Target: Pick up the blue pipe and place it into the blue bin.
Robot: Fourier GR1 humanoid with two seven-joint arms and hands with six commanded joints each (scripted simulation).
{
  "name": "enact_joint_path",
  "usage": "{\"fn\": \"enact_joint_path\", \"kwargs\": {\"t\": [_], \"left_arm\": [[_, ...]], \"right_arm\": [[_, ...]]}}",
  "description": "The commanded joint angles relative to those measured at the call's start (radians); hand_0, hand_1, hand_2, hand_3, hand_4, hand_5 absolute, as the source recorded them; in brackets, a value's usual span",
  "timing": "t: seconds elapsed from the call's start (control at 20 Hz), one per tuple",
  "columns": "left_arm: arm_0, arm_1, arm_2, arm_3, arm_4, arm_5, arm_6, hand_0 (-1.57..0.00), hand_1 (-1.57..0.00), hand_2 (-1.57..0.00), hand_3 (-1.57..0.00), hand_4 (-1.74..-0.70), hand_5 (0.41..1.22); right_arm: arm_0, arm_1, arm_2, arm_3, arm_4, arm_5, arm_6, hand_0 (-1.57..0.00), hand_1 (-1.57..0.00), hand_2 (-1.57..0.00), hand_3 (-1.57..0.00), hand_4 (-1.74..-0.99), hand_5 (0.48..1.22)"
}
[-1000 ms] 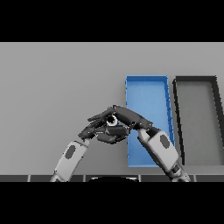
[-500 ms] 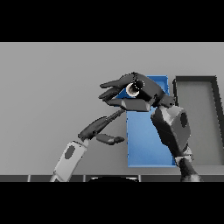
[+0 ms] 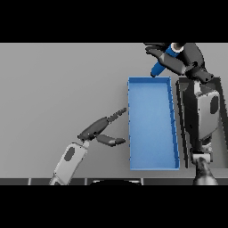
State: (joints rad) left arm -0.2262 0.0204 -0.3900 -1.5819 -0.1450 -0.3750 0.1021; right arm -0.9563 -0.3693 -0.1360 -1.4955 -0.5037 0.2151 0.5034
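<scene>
Since half a sec ago the right hand (image 3: 185, 55) has swung up and away from the robot, so it's now past the far end of the blue bin (image 3: 132, 133), up near the top of the head view. It's got the blue pipe (image 3: 163, 63) w/ fingers curled round the upper part; the pipe is tilted, lower end pointing down-left toward the bin's far edge, pale upper end poking out by the fingers. Pipe is in the air, not in the bin, not touching it afaict.

Left hand (image 3: 99, 130) has stayed almost where it was, it sits low over the grey counter (image 3: 58, 89) just left of the bin, holding nothing, fingers stretched out straight toward the bin wall and thumb spread apart below them. Fingertips are near the bin's left side, can't tell if they touch it.

Bin itself is a long blue tray running away from the robot, nothing inside. Right beside it on the right there's a dark bin (image 3: 183, 111), mostly hidden behind the right forearm, which crosses over it.
</scene>
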Motion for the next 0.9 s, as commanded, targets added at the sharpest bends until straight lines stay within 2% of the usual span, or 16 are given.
{"fn": "enact_joint_path", "kwargs": {"t": [0.0,0.1,0.3,0.35,0.5,0.6,0.8,0.85], "left_arm": [[0.009,0.001,-0.007,0.004,-0.009,0.001,-0.003,0.0,0.0,0.0,0.0,-0.87,0.413],[0.013,0.005,-0.012,0.011,-0.018,0.0,-0.005,0.0,0.0,0.0,0.0,-0.87,0.418],[0.009,0.003,-0.005,-0.003,-0.001,-0.003,0.0,0.0,0.0,0.0,0.0,-0.87,0.421],[0.024,-0.001,-0.012,-0.012,0.003,-0.005,-0.004,0.0,0.0,0.0,0.0,-0.87,0.422],[0.033,0.002,-0.015,-0.01,-0.003,-0.003,0.007,0.0,0.0,0.0,0.0,-0.88,0.425],[0.044,-0.004,-0.024,-0.017,-0.01,0.004,0.001,0.0,0.0,0.0,0.0,-0.88,0.428],[0.041,-0.006,-0.022,-0.016,-0.004,0.001,0.013,0.0,0.0,0.0,0.0,-0.89,0.422],[0.048,-0.002,-0.024,-0.021,-0.007,0.003,0.004,0.0,0.0,0.0,0.0,-0.89,0.42]], "right_arm": [[0.041,-0.009,-0.017,0.009,-0.001,0.014,-0.009,-1.57,-1.57,-1.57,-1.57,-1.741,1.221],[0.108,0.0,-0.029,-0.003,0.011,0.001,0.0,-1.57,-1.57,-1.57,-1.57,-1.741,1.221],[0.269,0.011,-0.039,-0.059,0.027,-0.001,0.052,-1.57,-1.57,-1.57,-1.57,-1.741,1.221],[0.308,0.015,-0.04,-0.064,0.043,0.003,0.049,-1.57,-1.57,-1.57,-1.57,-1.741,1.221],[0.416,0.042,-0.034,-0.109,0.068,-0.032,0.106,-1.57,-1.57,-1.57,-1.57,-1.741,1.221],[0.49,0.016,0.002,-0.128,0.078,-0.072,0.106,-1.57,-1.57,-1.57,-1.57,-1.741,1.221],[0.576,-0.075,0.155,-0.114,0.067,-0.256,0.106,-1.57,-1.57,-1.57,-1.52,-1.741,1.221],[0.602,-0.096,0.188,-0.123,0.06,-0.288,0.106,-1.57,-1.57,-1.57,-1.26,-1.741,1.221]]}}
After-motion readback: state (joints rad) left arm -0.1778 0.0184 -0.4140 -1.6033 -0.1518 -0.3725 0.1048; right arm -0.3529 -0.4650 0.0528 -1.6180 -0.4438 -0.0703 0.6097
